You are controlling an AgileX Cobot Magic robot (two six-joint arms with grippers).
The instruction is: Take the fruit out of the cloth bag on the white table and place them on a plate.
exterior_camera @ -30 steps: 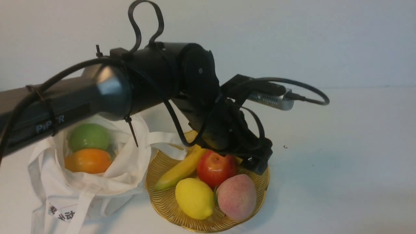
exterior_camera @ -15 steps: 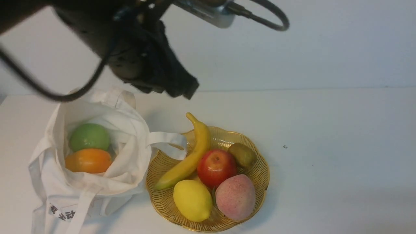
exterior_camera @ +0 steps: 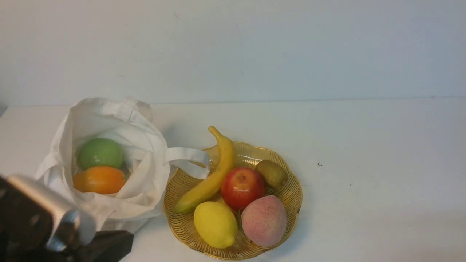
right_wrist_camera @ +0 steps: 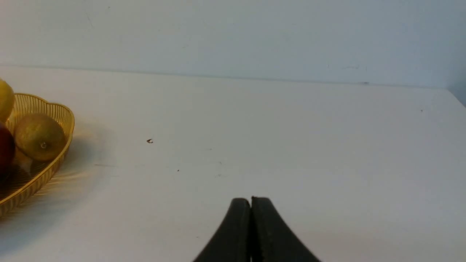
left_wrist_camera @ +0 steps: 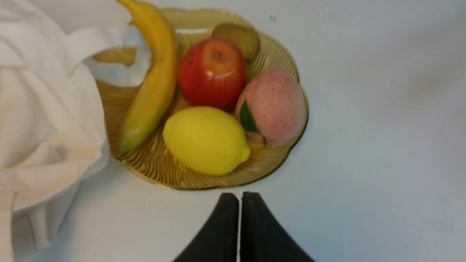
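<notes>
The cloth bag (exterior_camera: pixel 109 120) slumps open at the left of the white table (exterior_camera: pixel 364 200), holding a round green fruit (exterior_camera: pixel 99 153) and an oval orange fruit (exterior_camera: pixel 99 179). Beside it, the golden wire plate (exterior_camera: pixel 293 189) carries the pink peach (exterior_camera: pixel 264 220), a banana (exterior_camera: pixel 214 174), a red apple (exterior_camera: pixel 242 187), a lemon (exterior_camera: pixel 215 223) and a kiwi (exterior_camera: pixel 271 174). My left gripper (left_wrist_camera: pixel 239 197) is shut and empty, to the left of the plate, with the lemon ahead. My right gripper (right_wrist_camera: pixel 250 200) is shut and empty over bare table.
One bag strap (exterior_camera: pixel 187 156) drapes over the plate's left rim. My left wrist (exterior_camera: pixel 43 218) fills the near left corner in front of the bag. The right wrist view catches the plate's edge (right_wrist_camera: pixel 63 114) with the kiwi (right_wrist_camera: pixel 39 137), and a tiny dark speck (exterior_camera: pixel 319 164) on the table.
My left arm rose from over the plate, swung left and came to the near left corner. Its jaws went from open to shut. The fruit has not moved.
</notes>
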